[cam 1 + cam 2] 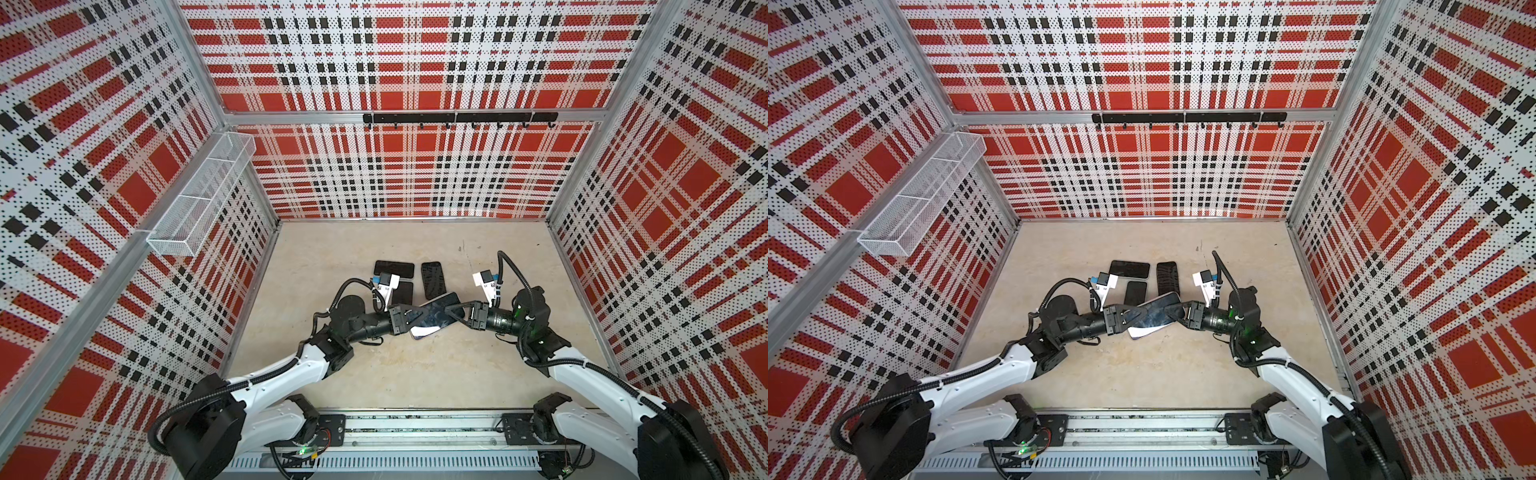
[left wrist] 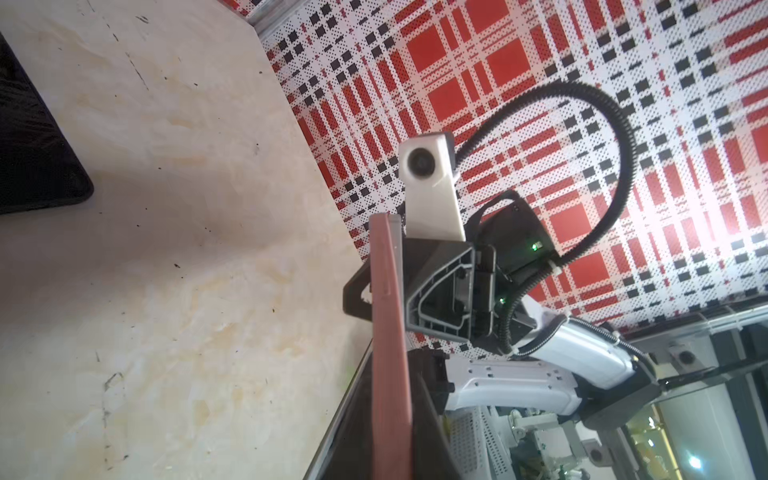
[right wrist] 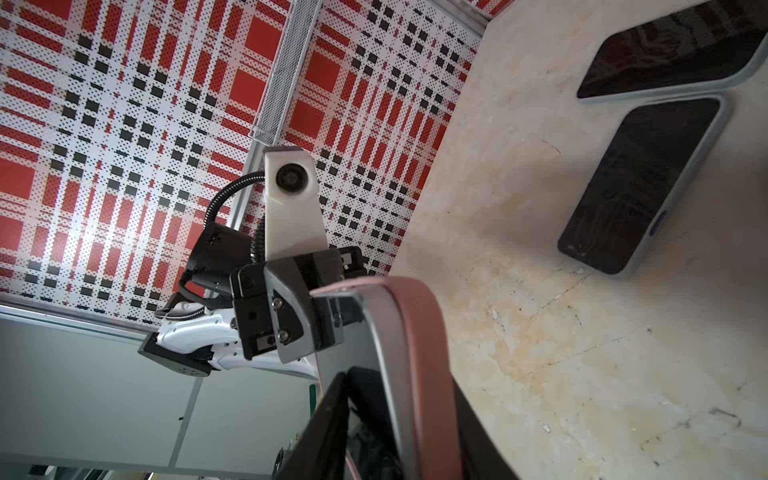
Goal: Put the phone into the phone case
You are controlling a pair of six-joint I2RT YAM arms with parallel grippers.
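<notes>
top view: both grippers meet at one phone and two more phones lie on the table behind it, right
Not two: three more phones lie on the table behind it, in both top views: far phone, right phone and middle phone.

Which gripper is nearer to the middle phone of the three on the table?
Left. The left gripper sits in front of the middle phone; the right gripper is farther, to its right, past the raised phone.

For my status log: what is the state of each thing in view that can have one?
phone in pink case: held in the air, screen dark.
left gripper: shut on one end of it.
right gripper: jaws astride the opposite end; grip unclear.
other three phones: lying flat, face up, screens dark.
wire basket: empty.
hook rail: nothing hanging.
</notes>
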